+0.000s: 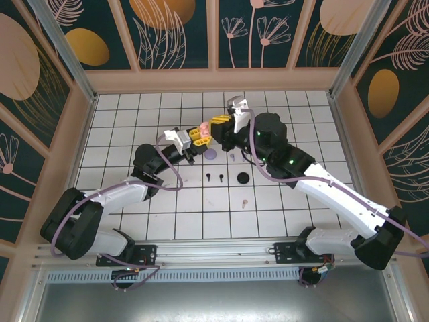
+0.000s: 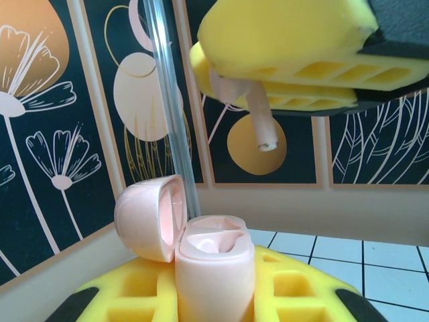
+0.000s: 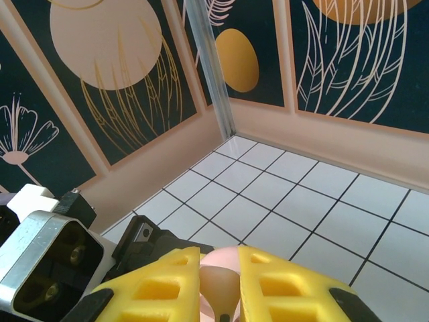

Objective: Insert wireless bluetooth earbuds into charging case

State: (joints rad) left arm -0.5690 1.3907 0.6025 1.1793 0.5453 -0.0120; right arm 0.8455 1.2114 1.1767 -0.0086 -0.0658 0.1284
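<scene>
My left gripper point(image 2: 214, 295) is shut on an upright pink charging case point(image 2: 214, 265) whose lid point(image 2: 149, 216) hangs open to the left, showing two empty wells. Just above it my right gripper point(image 3: 222, 272) is shut on a pink earbud point(image 3: 221, 288); from the left wrist its stem point(image 2: 261, 121) points down at the case from between the yellow fingers point(image 2: 281, 40). From above, both grippers point(image 1: 200, 137) point(image 1: 220, 125) meet over the middle tiles with the pink case point(image 1: 203, 127) between them. A second pink earbud point(image 1: 245, 203) lies on the tiles nearer the bases.
On the tiles below the grippers lie a lilac round case point(image 1: 210, 154), two black earbuds point(image 1: 209, 177) point(image 1: 221, 176) and a black round case point(image 1: 242, 178). Small lilac pieces point(image 1: 232, 157) lie beside the lilac case. Patterned walls point(image 1: 167, 33) enclose the table.
</scene>
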